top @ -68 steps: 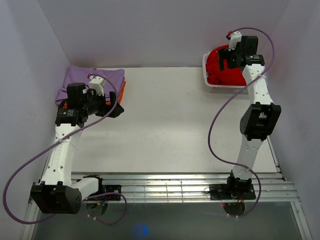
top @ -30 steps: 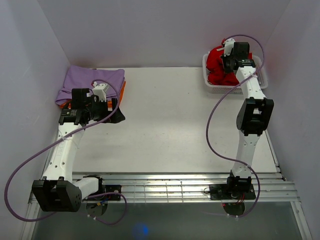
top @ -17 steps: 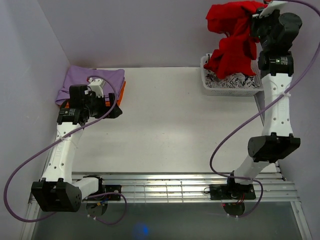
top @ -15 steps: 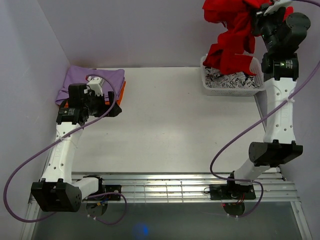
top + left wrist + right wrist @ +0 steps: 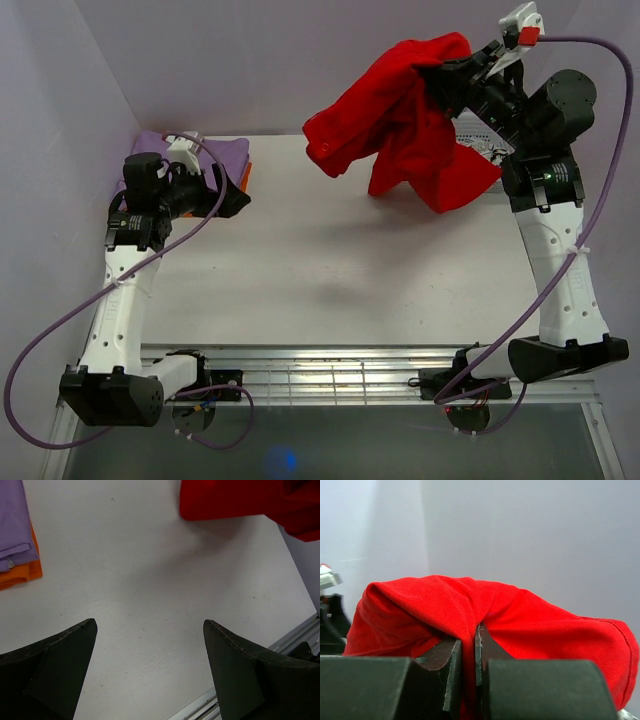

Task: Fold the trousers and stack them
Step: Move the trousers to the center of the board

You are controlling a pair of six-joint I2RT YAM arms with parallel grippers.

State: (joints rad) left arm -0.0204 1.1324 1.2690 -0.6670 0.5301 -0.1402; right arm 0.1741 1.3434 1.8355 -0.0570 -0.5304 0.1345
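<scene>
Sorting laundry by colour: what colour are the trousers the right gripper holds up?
Plain bright red; the trousers show best in the top external view.

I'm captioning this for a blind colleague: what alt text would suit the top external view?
The right pincer holds the bright red trousers bunched and dangling in the air above the far side of a white table. The left pincer hovers by a purple cloth stacked on an orange cloth at the far left.
</scene>
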